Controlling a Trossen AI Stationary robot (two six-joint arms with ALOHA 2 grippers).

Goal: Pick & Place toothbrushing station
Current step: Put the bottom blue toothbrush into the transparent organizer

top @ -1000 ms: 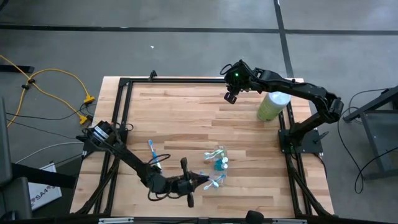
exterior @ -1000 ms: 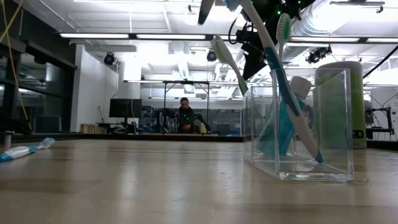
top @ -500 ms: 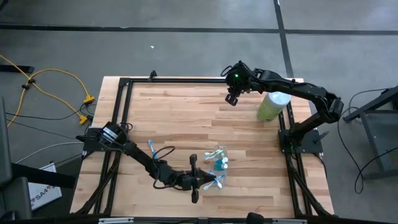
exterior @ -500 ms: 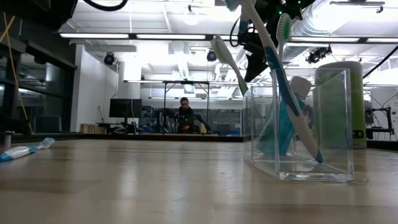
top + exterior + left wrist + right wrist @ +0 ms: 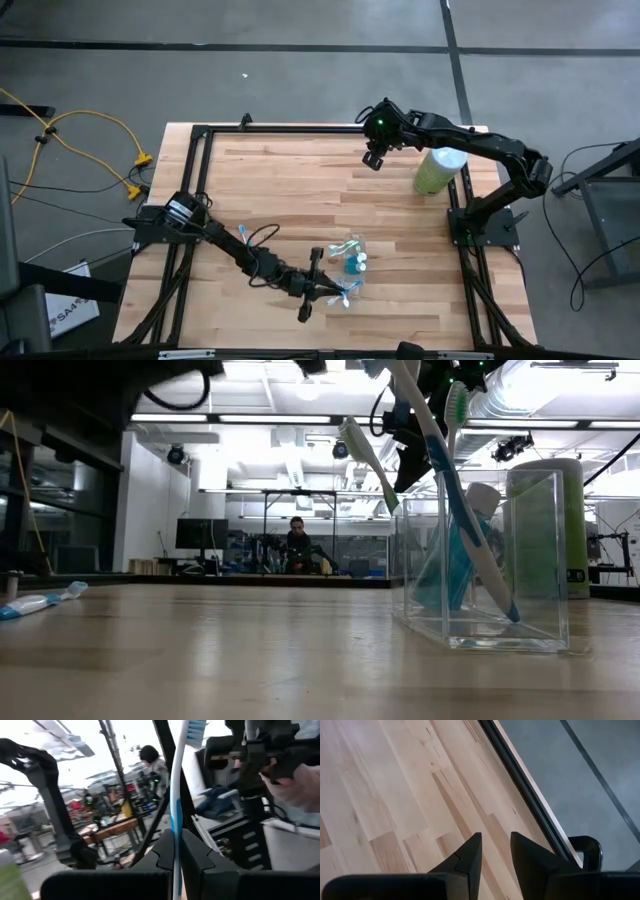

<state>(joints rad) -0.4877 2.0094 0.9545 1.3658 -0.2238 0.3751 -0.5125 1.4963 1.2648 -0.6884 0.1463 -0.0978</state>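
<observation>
**Left arm carries a toothbrush up to the clear station**

Butcher-block planks fill the high view, framed by black rails. Near the table's front edge stands the toothbrushing station (image 5: 349, 255), a clear tray with teal containers inside. The left gripper (image 5: 328, 291) now lies just beside it, having barely shifted over the last second, with a toothbrush (image 5: 347, 293) at its tip. Another toothbrush (image 5: 243, 240) lies on the wood, well apart. The right gripper (image 5: 374, 155) hangs near the far rail, unmoved, beside a pale-green cylinder (image 5: 437, 170).

Low view: the station (image 5: 483, 560) stands upright with blue and green brushes leaning in it; a person sits far behind. The left arm's dark bulk has entered at the picture's top.

Left wrist view: the fingers (image 5: 192, 851) are clenched on a white-and-blue toothbrush (image 5: 177, 795) that stands up between them.

Right wrist view: the fingers (image 5: 470, 852) are parted over bare wood, grasping nothing.

Judging from this, delivery is close; the brush must next be tipped into the tray.
</observation>
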